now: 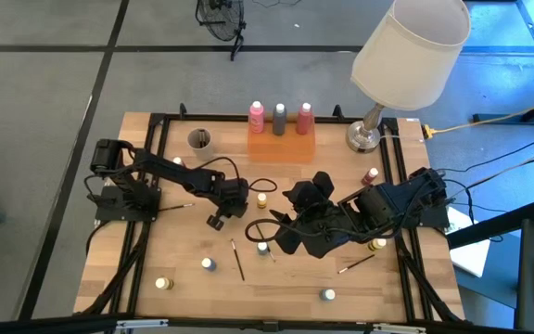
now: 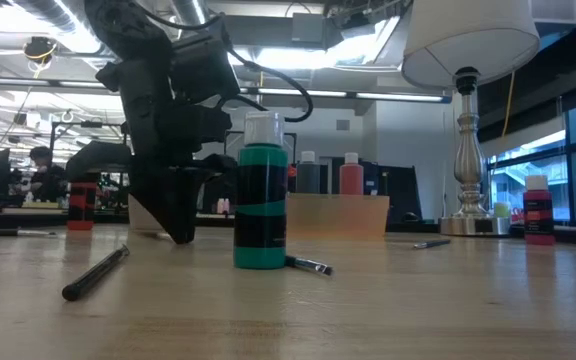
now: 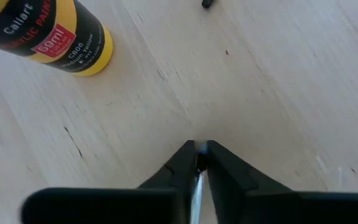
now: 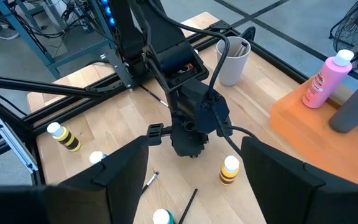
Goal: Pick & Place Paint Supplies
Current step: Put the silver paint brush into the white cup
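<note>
My left gripper [image 1: 219, 221] [image 3: 199, 149] points steeply down at the table's middle, shut on a thin brush [image 3: 197, 180] that shows only as a silvery strip between its fingers. A yellow-and-black pot [image 3: 55, 34] [image 1: 261, 199] stands upright close by. Three white-capped bottles [image 1: 280, 117] stand on the orange tray [image 1: 281, 147] at the far side. Small pots [image 1: 209, 264] and loose brushes [image 1: 237, 260] are scattered on the wood. My right gripper [image 1: 299, 221] [image 4: 194, 155] hangs open high above the middle, holding nothing. My left gripper pinches the brush's thin silvery part [image 3: 198, 163] between its two fingertips [image 3: 182, 163]. The fingers come from above, slanting steeply down, with their tips at the table top [image 2: 181, 238]. The fingers hide the rest of the brush, and I cannot tell whether it is lifted.
A beige cup [image 1: 199, 141] stands left of the tray and a lamp [image 1: 369, 130] at the far right. A green bottle [image 2: 260, 200] and two brushes [image 2: 93, 275] [image 2: 308, 265] lie near the front. A red pot [image 1: 371, 174] stands by the right rail.
</note>
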